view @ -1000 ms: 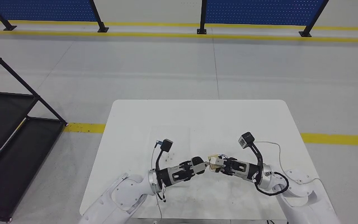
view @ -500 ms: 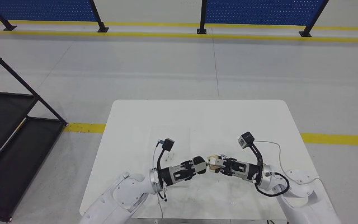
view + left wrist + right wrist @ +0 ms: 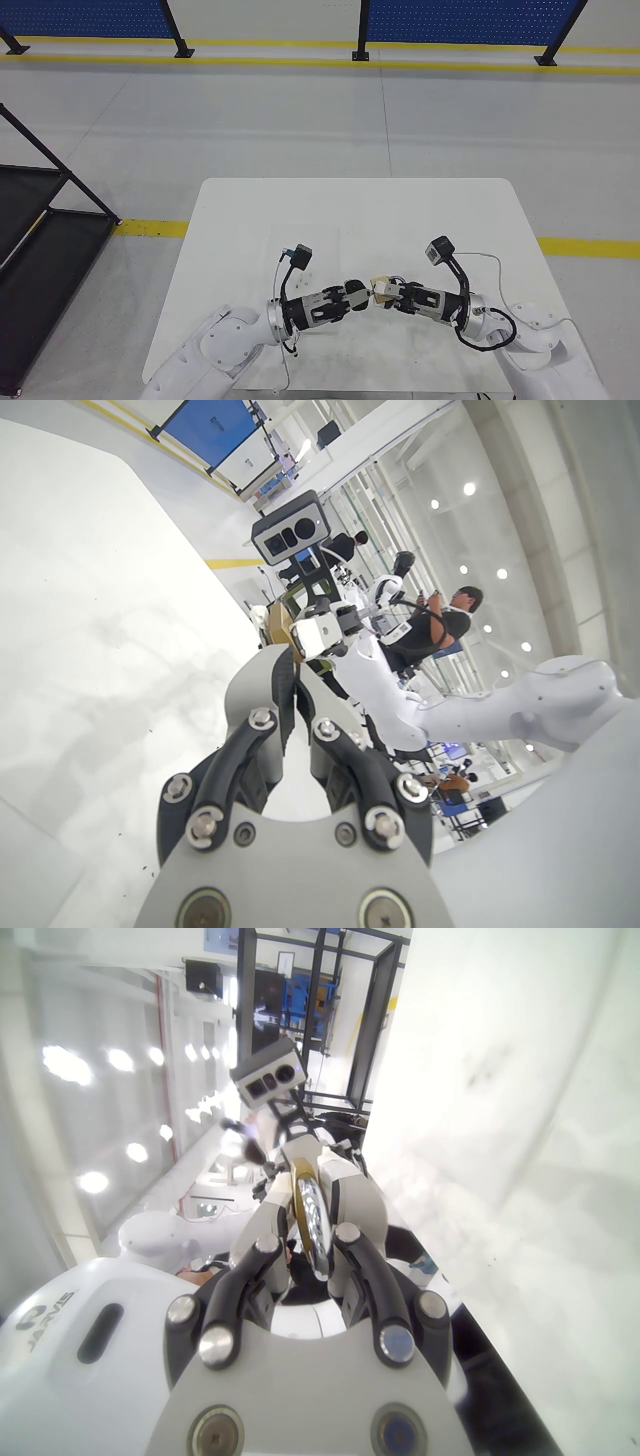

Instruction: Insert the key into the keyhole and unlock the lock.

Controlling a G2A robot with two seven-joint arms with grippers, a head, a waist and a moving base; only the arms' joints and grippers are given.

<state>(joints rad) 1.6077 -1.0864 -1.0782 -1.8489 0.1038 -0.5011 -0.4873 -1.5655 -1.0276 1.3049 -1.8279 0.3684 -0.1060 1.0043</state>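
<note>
My two grippers meet above the table's front middle. The right gripper is shut on a brass padlock. The padlock's chrome shackle points back toward that wrist. The left gripper is shut, its black pads pressed together with their tips right against the padlock's brass body. The key is hidden between those pads, so I cannot see whether it sits in the keyhole.
The white table is bare around the arms. A black metal rack stands on the floor to the left, off the table. Each wrist's camera mount sticks up above its arm.
The left arm's wrist has hardly moved. Both grippers stay pressed together at the padlock, and the right arm has barely moved.
</note>
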